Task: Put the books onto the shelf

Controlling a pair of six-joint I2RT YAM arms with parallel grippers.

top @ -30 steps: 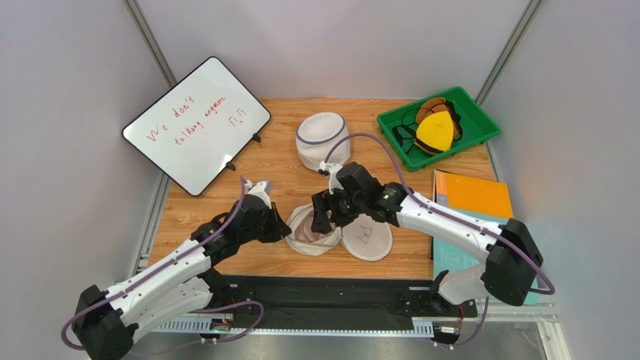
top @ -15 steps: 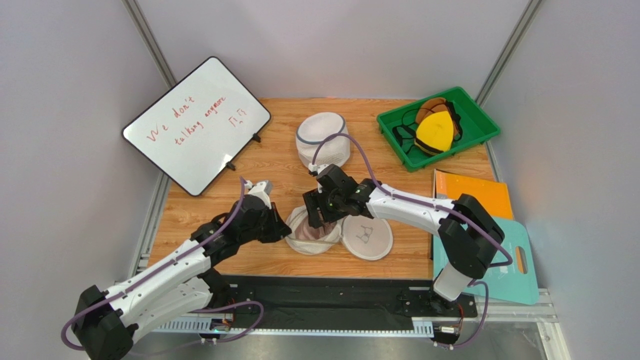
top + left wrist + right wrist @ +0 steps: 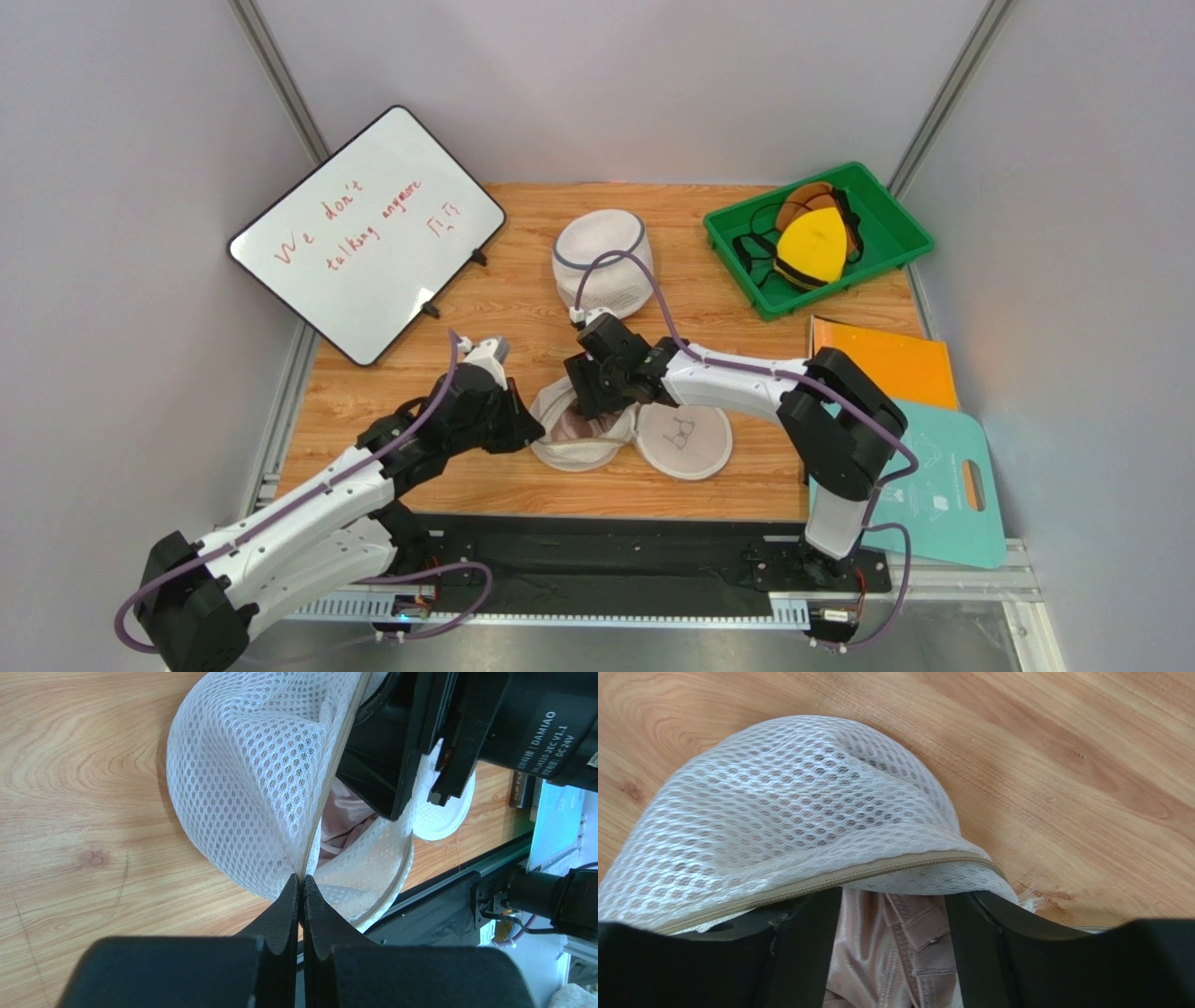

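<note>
The orange book (image 3: 887, 364) is lying flat at the middle right of the frame, on the table's (image 3: 526, 266) right edge. Its long side is running roughly left to right, and part of it is hiding under the right arm's elbow. No shelf is showing in any view.

Both end effectors are working well to the left of the book, at the frame's centre. The left end effector (image 3: 303, 892), pressed together, is pinching the zipper edge of a mesh bag (image 3: 246, 784). The right end effector (image 3: 896, 966), its jaws spread, is reaching into the bag's mouth and straddling a pink garment (image 3: 878, 917) without gripping it.

The right arm is sitting nearer the book, so I judge it the one to swing rightward. Room there is looking tight: a green tray (image 3: 732, 263) is standing just above the book and a teal board (image 3: 954, 490) just below, with the table's edge beside it.
</note>
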